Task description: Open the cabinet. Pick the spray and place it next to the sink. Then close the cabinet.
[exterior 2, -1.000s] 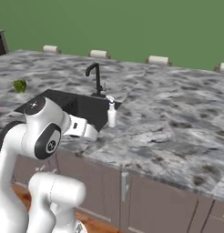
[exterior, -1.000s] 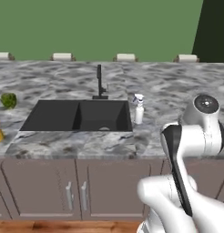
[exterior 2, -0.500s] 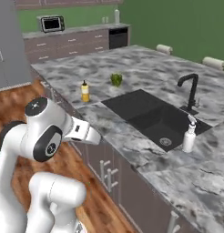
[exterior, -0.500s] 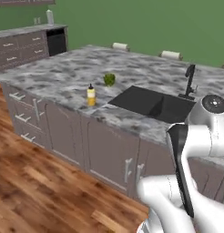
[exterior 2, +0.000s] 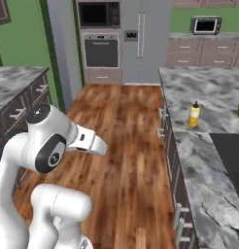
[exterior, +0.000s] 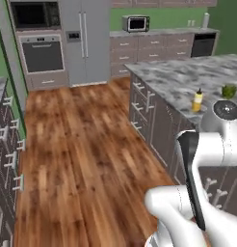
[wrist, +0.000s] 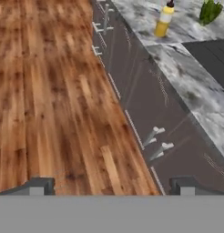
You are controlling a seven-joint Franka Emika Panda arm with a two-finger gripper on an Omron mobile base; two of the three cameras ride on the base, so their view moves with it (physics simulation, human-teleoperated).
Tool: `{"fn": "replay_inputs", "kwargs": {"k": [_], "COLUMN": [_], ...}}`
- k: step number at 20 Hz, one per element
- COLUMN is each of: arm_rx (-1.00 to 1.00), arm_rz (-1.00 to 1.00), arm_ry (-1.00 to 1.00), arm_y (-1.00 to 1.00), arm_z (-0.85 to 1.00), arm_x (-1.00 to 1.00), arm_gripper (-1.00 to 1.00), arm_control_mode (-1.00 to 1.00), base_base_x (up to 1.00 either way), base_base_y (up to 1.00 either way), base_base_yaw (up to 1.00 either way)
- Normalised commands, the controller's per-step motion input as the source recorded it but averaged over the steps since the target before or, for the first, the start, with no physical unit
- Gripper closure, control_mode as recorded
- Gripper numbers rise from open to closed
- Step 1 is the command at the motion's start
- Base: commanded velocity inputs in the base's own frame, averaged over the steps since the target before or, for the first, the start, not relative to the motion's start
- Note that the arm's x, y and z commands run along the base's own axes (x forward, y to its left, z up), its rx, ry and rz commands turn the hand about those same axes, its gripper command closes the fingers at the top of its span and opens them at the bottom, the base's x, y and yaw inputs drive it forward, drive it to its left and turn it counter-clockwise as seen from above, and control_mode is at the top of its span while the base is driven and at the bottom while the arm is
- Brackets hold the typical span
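Note:
My gripper point(wrist: 111, 186) is open, its two dark fingertips point(wrist: 37, 185) far apart at the bottom of the hand view with nothing between them. It hangs over the wooden floor beside the island's drawer fronts. A dark corner of the sink point(wrist: 213, 51) is sunk in the grey marbled top at the upper right of the hand view, and the sink point(exterior 2: 234, 154) also cuts the right edge of the right base view. A mauve-brown wall cabinet corner point(exterior 2: 2, 11) shows at the top left; its handles are cut off. The spray is out of view.
A yellow bottle point(exterior 2: 193, 115) and a green vegetable point(wrist: 209, 11) stand on the island counter point(exterior: 178, 79). Drawer handles point(wrist: 155, 134) jut from the island's side. A fridge point(exterior: 86, 41), oven point(exterior: 42, 54) and toaster oven point(exterior: 135, 22) line the far wall. More drawers point(exterior: 8, 144) flank the left.
The base has turned left, so the whole scene swept right: the sink and spray slid away and the floor, fridge and oven came in. The gripper stays open.

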Motion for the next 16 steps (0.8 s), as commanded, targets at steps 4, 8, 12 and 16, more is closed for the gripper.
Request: {"fn": "replay_inputs", "kwargs": {"k": [4,8,12,16], "arm_rx": [0.0,0.0,0.0,0.0], "arm_rz": [0.0,0.0,0.0,0.0], "arm_ry": [0.0,0.0,0.0,0.0], "arm_y": [0.0,0.0,0.0,0.0], "arm_z": [0.0,0.0,0.0,0.0], "arm_x": [0.0,0.0,0.0,0.0], "arm_gripper": [-1.0,-1.0,-1.0,-1.0], "arm_control_mode": [1.0,1.0,1.0,1.0], "base_base_x": [-0.04,-0.04,-0.14,-0.16], "base_base_y": [0.0,0.0,-0.01,0.0], "base_base_yaw": [1.0,1.0,1.0,1.0]}}
